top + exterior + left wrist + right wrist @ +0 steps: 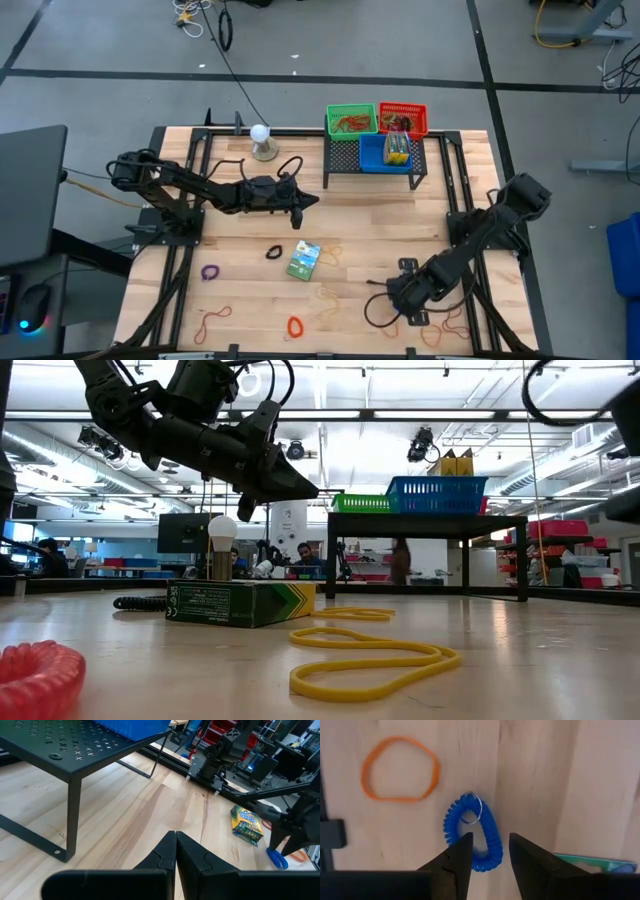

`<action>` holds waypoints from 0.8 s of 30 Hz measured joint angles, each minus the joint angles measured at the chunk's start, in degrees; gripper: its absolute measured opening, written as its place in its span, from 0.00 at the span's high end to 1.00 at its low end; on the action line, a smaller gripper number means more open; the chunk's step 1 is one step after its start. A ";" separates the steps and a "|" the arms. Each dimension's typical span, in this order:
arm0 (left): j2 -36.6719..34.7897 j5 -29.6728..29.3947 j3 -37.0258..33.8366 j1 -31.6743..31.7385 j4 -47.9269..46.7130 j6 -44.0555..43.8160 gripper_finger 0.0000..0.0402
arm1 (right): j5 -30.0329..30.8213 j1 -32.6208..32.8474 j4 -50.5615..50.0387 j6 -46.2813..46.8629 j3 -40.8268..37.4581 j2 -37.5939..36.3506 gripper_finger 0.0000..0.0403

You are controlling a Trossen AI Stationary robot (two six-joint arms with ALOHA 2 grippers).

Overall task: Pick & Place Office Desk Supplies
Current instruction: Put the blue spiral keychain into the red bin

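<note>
My right gripper (487, 847) hangs open over the table's near right part (402, 296). Its fingers point down on either side of one end of a blue coiled loop (472, 837), which lies flat on the wood; I see no touch. The loop also shows under that gripper in the left wrist view (276, 858). An orange rubber band (400, 768) lies just beyond it. My left gripper (175, 840) is shut and empty, raised above mid-table (298, 207) in front of the rack. A green and yellow crayon box (303, 260) lies flat between the arms.
A black rack (372, 160) at the far edge carries green (351, 121), red (403, 118) and blue (385, 152) bins. A white ball on a stand (262, 140) stands left of it. Black (274, 252), purple (210, 271) and red (295, 326) loops and several rubber bands lie scattered on the near half.
</note>
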 joint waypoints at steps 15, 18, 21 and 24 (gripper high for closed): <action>0.00 0.19 0.00 -0.02 -0.47 -1.72 0.97 | 0.02 0.07 1.70 -7.77 0.15 4.30 0.68; 0.00 0.19 0.00 -0.02 -0.45 -1.78 0.97 | -0.04 0.04 1.57 -8.04 0.14 4.36 0.73; 0.00 0.19 0.01 -0.02 -0.46 -1.78 0.97 | 0.25 0.03 1.27 -8.07 0.11 4.41 0.79; 0.00 0.17 0.00 -0.02 -0.44 -1.75 0.97 | 0.40 0.01 0.96 -7.42 0.11 4.41 0.85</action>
